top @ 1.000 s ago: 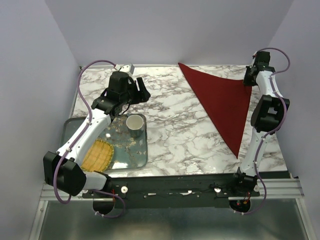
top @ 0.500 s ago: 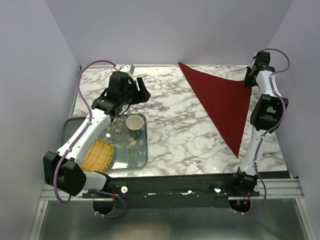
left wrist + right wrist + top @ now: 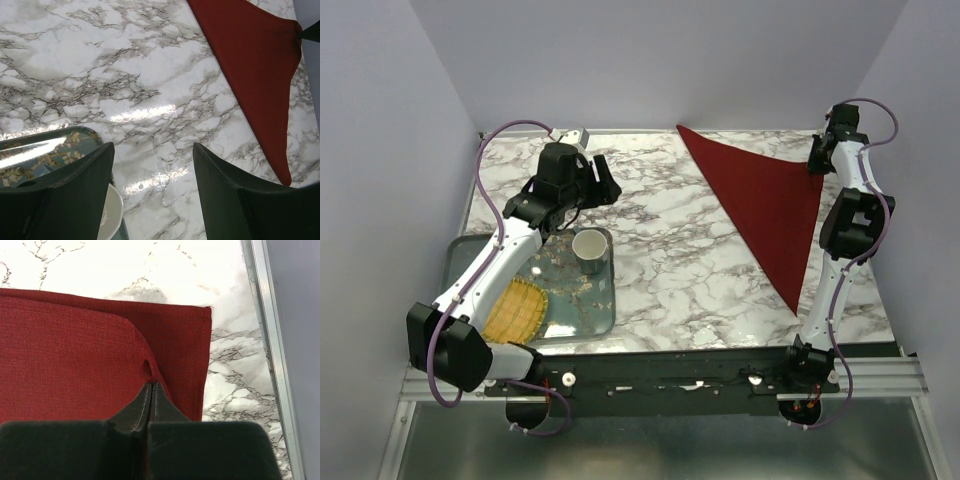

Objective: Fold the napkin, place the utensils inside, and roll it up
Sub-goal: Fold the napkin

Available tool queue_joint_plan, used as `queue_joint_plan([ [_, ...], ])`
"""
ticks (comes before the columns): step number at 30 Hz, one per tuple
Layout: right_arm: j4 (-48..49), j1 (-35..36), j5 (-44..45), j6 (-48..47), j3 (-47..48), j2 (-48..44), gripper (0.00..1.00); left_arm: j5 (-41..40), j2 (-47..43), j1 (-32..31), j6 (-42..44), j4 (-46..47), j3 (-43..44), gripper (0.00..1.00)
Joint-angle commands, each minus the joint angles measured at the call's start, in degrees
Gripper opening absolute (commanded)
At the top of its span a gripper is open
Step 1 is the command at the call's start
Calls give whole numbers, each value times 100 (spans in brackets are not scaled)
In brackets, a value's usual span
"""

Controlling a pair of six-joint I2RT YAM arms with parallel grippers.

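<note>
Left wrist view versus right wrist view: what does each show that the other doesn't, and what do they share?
Only the left wrist view: the left gripper open above the table, a corner of the tray, the cup rim, and the napkin tapering to its near point. Only the right wrist view: the right gripper shut, pinching the napkin's upper layer near a corner, and the metal edge rail. Both: the dark red napkin on the marble table.

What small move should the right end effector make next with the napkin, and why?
Probably open and lift away. The right end effector is shut on the top layer of the napkin near its corner, and the cloth already lies folded as a triangle on the table, so this fold looks ready for release.
</note>
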Motion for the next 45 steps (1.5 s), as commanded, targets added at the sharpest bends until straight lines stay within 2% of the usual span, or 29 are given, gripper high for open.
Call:
queue_joint_plan([
  [1, -117, -63, 174, -22, 178, 134, 6, 131, -7, -15, -11, 66, 100, 73],
  [13, -187, -72, 314, 13, 248, 178, 11, 158, -7, -24, -28, 66, 91, 73],
  [21, -257, -116, 402, 57, 354, 248, 18, 184, -7, -15, -46, 83, 100, 73],
  [24, -344, -142, 735, 75, 546, 353, 30, 193, 11, -15, -46, 101, 82, 73],
  [26, -564, -151, 1626, 66, 932, 476, 38, 219, 63, -24, -46, 75, 108, 73],
  [27, -765, -169, 1807, 66, 1108, 521, 43, 245, 81, -15, -46, 66, 126, 74],
  [30, -925, -151, 1889, 258, 1207, 311, 48, 412, 195, -42, -98, 83, 187, 74],
  [34, -347, -64, 696, 864, -450, -856, 48, 439, 493, -400, -195, 328, 249, 74],
  [35, -145, -29, 48, 987, -1342, -1337, 48, 430, 616, -506, -213, 382, 380, 73],
  [38, 348, 156, -991, 1401, -2533, -2077, 48, 535, 1283, -849, -414, 654, 879, 68],
  [42, 533, 586, -1109, 1585, -3369, -2676, 48, 649, 2355, -1078, -634, 1014, 1742, 58],
  [45, 902, 815, -1391, 1866, -4116, -3090, 48, 729, 3278, -1105, -775, 1436, 2322, 56],
])
